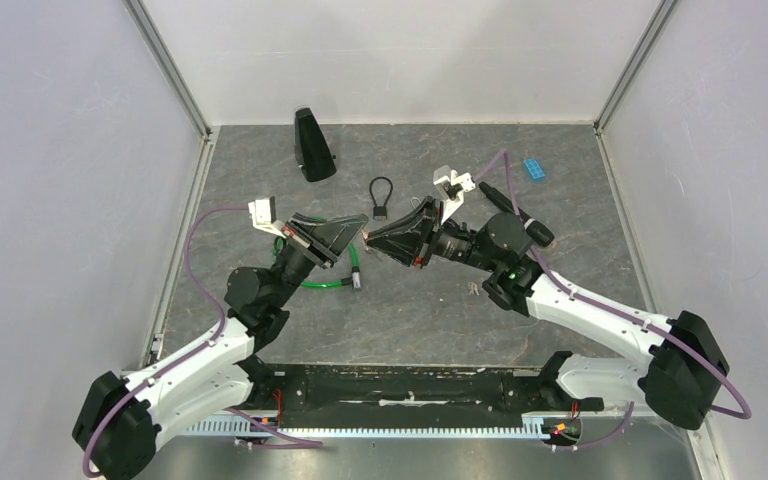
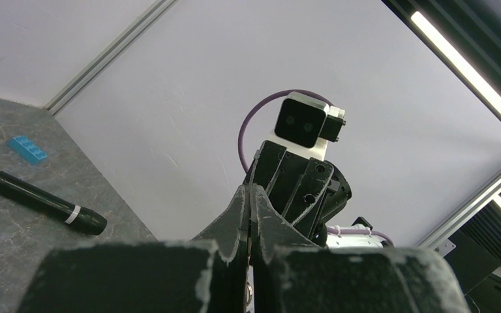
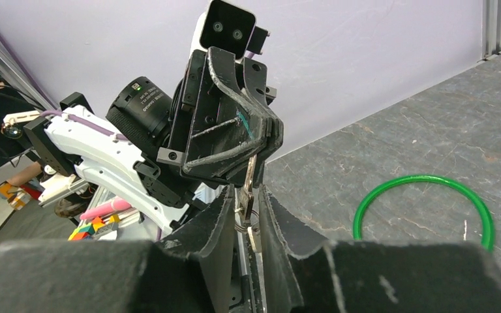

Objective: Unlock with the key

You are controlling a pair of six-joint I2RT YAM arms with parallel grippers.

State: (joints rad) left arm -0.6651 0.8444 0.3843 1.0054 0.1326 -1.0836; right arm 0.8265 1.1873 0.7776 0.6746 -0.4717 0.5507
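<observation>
Left gripper (image 1: 357,238), jaws together, pinches the key (image 3: 250,175) at its tips, in the air above the table (image 1: 410,320). Right gripper (image 3: 248,199) meets it tip to tip, fingers flanking the hanging key; whether they clamp it cannot be told. Beyond, the padlock (image 1: 381,211) lies on the table, apart from both grippers. Judged progress: key lifted, apparently mid-handover; insertion and turning remain. No container is in view.
</observation>
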